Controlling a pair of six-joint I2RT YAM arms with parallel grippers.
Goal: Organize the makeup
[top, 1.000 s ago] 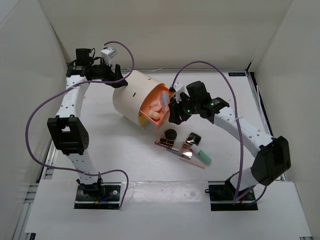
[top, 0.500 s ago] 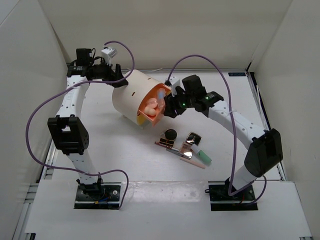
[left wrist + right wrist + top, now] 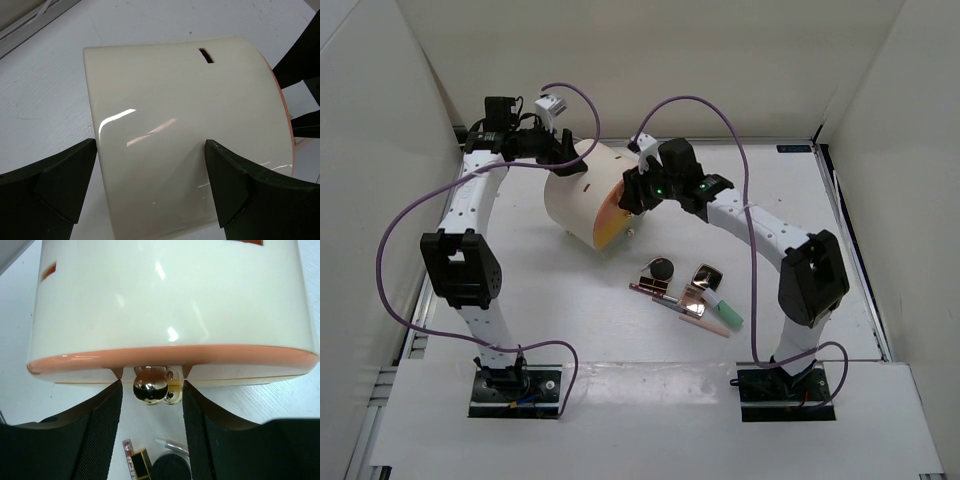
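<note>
Right gripper (image 3: 151, 385) stood released, its two black fingers (image 3: 102, 430) apart on either side of the gold knob (image 3: 149, 389) on the orange front (image 3: 225, 354) of the cream cylinder (image 3: 575, 195), clear of the knob. Left gripper (image 3: 150, 147) was open across the cylinder's far end, a finger against each side. The makeup lay on the table (image 3: 550, 300) near the cylinder's front: black round compact (image 3: 662, 268), rose-gold compact (image 3: 707, 277), mint tube (image 3: 726, 314) and thin pencils (image 3: 665, 295), close together
</note>
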